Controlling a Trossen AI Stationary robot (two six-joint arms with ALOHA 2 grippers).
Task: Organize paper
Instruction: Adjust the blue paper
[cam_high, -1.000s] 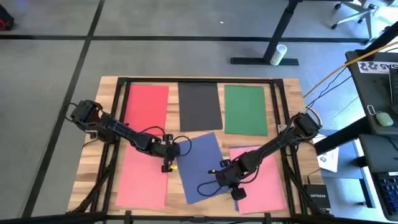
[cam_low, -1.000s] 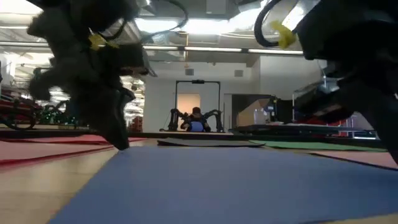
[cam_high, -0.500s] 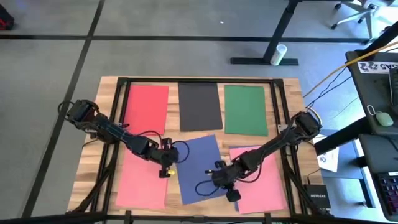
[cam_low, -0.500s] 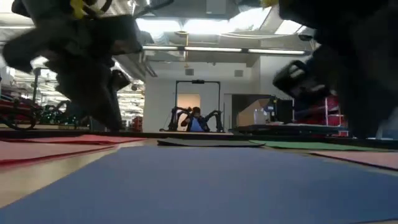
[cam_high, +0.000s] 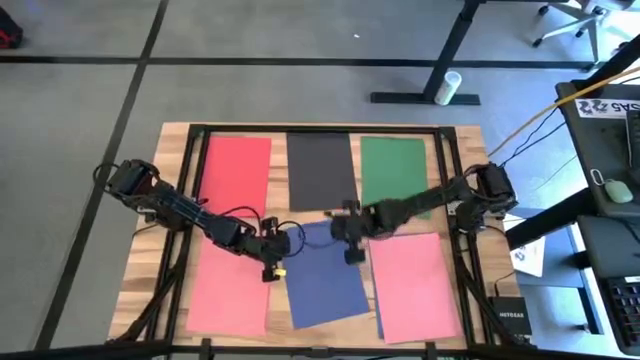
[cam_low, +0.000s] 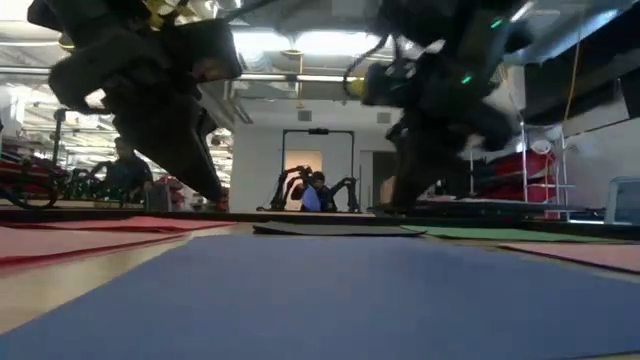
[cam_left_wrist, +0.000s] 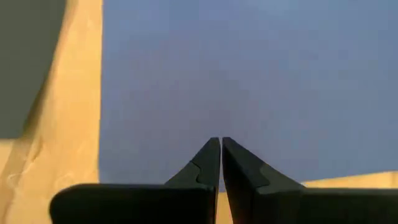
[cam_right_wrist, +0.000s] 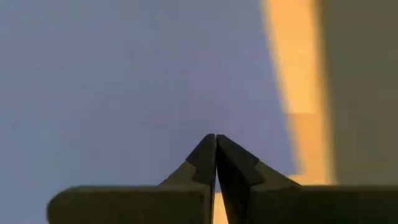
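Six sheets of paper lie flat on the wooden table. Red (cam_high: 237, 172), black (cam_high: 320, 170) and green (cam_high: 395, 176) make a far row. A pink sheet (cam_high: 228, 292), a tilted blue sheet (cam_high: 325, 278) and another pink sheet (cam_high: 415, 288) make a near row. My left gripper (cam_high: 273, 260) is shut, its tips (cam_left_wrist: 221, 140) at the blue sheet's left edge. My right gripper (cam_high: 347, 240) is shut too, its tips (cam_right_wrist: 214, 137) over the blue sheet's far right corner. My left gripper holds its shut fingertips (cam_left_wrist: 211, 155) just above the blue sheet near its left edge (cam_left_wrist: 109, 124), slanting down from the table's left. The sheet lies flat on the table. My right gripper points its shut fingers down at the blue sheet's far right corner (cam_right_wrist: 273, 118); whether they touch it, I cannot tell.
A dark frame (cam_high: 320, 128) runs along the table's far edge and down both sides. The bare wood strips between the sheets (cam_high: 280, 175) are narrow. In the low view another robot station and a person (cam_low: 316, 195) show far behind the table.
My right gripper has gone from the blue sheet's near right part toward the far edge, to the sheet's far right corner. My left gripper has stayed at the sheet's left edge, shifting only a little. The blue sheet's near edge has slid slightly toward the table's left.
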